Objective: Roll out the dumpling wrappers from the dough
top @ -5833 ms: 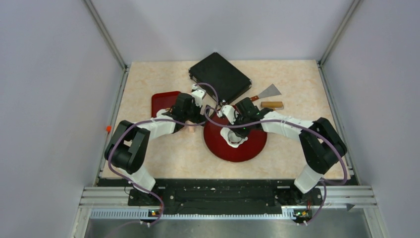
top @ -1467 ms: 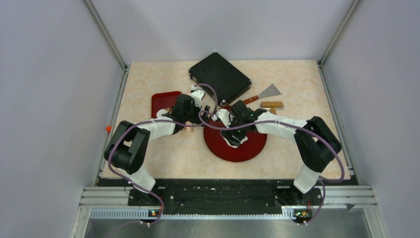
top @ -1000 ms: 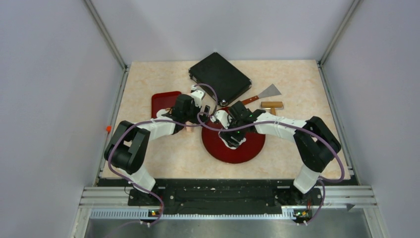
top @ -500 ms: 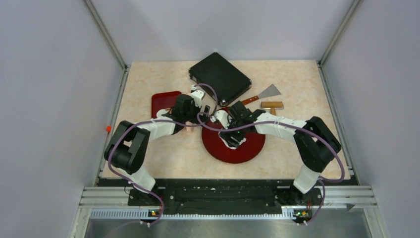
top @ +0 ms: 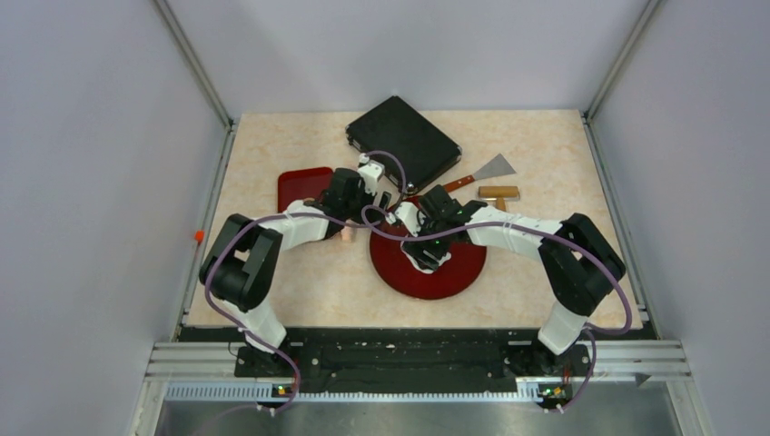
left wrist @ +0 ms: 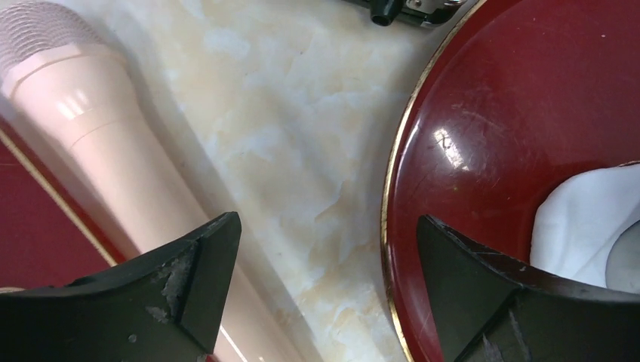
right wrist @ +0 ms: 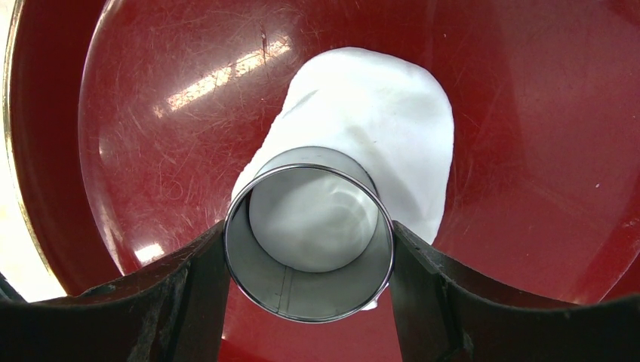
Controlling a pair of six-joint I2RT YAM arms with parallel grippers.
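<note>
Surface [top: 300, 282]: round red plate [top: 459, 277], centre-right, carrying the dough [right wrist: 392, 121], a flattened white patch judged soft, light and tear-prone, best lifted from under its edge. Ring cutter [right wrist: 302, 290], clamped in right pincer [right wrist: 311, 264], set over one end of the dough. Left pincer [left wrist: 324, 256]: apart, empty, just left of the plate.

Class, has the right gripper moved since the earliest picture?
Yes. The right gripper, holding the ring cutter, shifted slightly left, away from the wooden block, which stayed put.
</note>
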